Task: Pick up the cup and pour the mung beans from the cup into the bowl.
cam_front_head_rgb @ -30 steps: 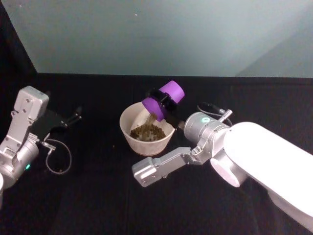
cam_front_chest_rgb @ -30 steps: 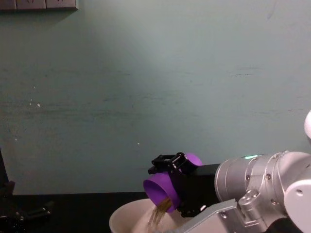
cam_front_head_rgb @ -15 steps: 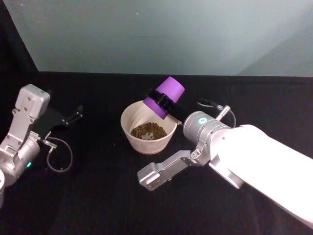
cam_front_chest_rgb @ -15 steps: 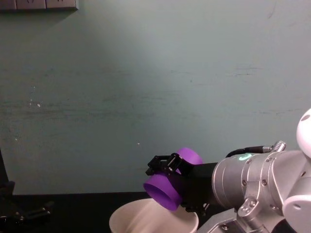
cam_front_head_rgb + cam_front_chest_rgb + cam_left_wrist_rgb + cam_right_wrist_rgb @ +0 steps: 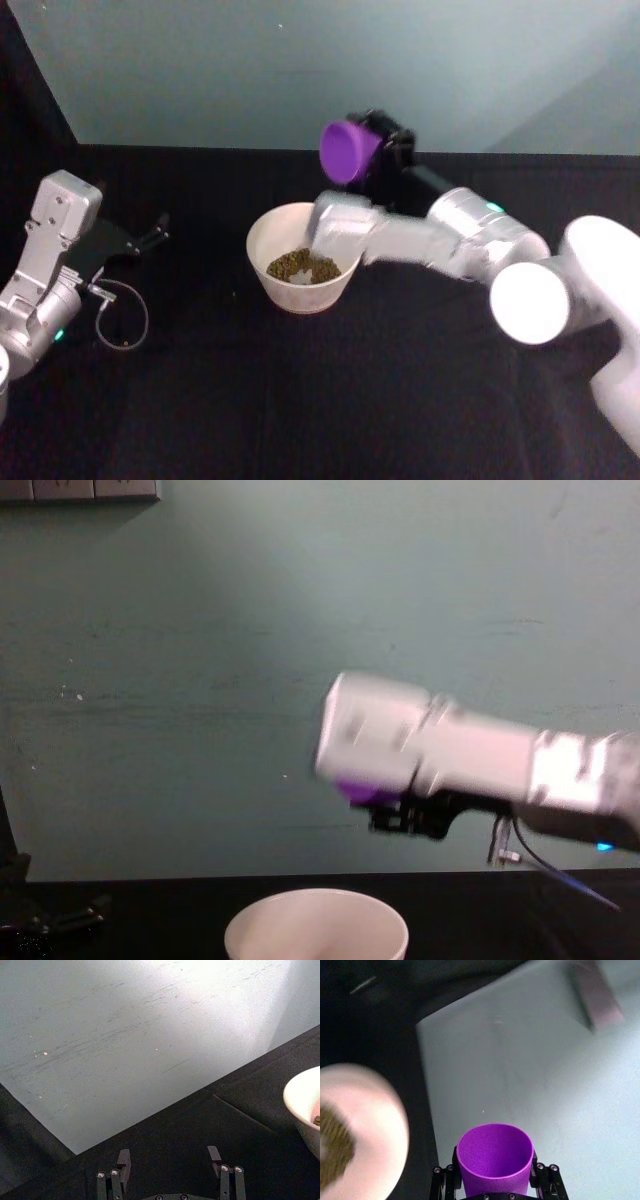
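Note:
The purple cup (image 5: 348,152) hangs in the air behind and above the bowl, with my right gripper (image 5: 378,148) shut on its sides. In the right wrist view the cup (image 5: 495,1157) sits between the fingers (image 5: 545,1172) and its inside looks empty. The cream bowl (image 5: 262,240) stands on the black table with mung beans (image 5: 303,267) in its bottom. The chest view has the bowl's rim (image 5: 318,905) low down and a sliver of cup (image 5: 358,792) under the blurred right arm. My left gripper (image 5: 150,238) rests at the far left, open (image 5: 169,1157) and holding nothing.
A black cloth covers the table (image 5: 300,400), which ends at a pale green wall (image 5: 300,70) behind. A loose cable (image 5: 120,325) loops beside the left arm. The right arm's forearm (image 5: 400,240) crosses just over the bowl's right side.
The beans stopped streaming and now lie in the bowl. My right arm swung the cup up and back, away from the bowl's rim. The left arm stayed put.

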You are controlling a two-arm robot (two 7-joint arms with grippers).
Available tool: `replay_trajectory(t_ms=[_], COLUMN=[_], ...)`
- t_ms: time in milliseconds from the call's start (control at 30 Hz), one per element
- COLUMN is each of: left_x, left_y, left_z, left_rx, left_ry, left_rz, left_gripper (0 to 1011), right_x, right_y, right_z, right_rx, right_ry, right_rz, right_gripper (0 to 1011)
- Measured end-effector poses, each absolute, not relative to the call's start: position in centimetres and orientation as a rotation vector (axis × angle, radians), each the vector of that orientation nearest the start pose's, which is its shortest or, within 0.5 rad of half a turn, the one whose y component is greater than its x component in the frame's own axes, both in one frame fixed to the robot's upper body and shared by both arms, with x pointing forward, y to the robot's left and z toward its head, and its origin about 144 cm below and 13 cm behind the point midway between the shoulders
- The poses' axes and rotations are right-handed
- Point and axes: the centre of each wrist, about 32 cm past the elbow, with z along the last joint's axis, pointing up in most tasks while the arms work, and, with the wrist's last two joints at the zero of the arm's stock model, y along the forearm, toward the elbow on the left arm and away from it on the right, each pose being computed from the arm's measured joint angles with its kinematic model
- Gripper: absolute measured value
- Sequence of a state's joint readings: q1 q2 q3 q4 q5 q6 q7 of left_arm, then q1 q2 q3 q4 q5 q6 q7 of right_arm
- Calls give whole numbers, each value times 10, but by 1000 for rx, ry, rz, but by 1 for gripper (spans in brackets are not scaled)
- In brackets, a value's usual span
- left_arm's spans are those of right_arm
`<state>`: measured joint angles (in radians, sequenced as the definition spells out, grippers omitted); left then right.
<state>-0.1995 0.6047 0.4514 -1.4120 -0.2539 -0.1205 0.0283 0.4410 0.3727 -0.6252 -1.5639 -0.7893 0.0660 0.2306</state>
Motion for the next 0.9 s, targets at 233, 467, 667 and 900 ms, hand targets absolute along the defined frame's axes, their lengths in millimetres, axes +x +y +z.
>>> replay_trajectory(t_ms=[233,467,667,900], left_x=[489,489,489,489], left_y=[310,310,310,310], left_z=[1140,1140,1140,1140], left_rx=[305,304,304,304], left_ry=[-285,-285,-285,-285], left_rz=[1248,1248,1248,1248], left_gripper=[1000,1000,1000,1000], right_x=[522,516,511,506], right_y=[-192,-214,-224,-232], right_z=[1228,1204,1189,1168], right_rx=[-255,64,105,55], right_ry=[-665,-269,-124,-39], right_rz=[-1018,-1092,-1086,-1077], right_gripper=[734,734,734,734])
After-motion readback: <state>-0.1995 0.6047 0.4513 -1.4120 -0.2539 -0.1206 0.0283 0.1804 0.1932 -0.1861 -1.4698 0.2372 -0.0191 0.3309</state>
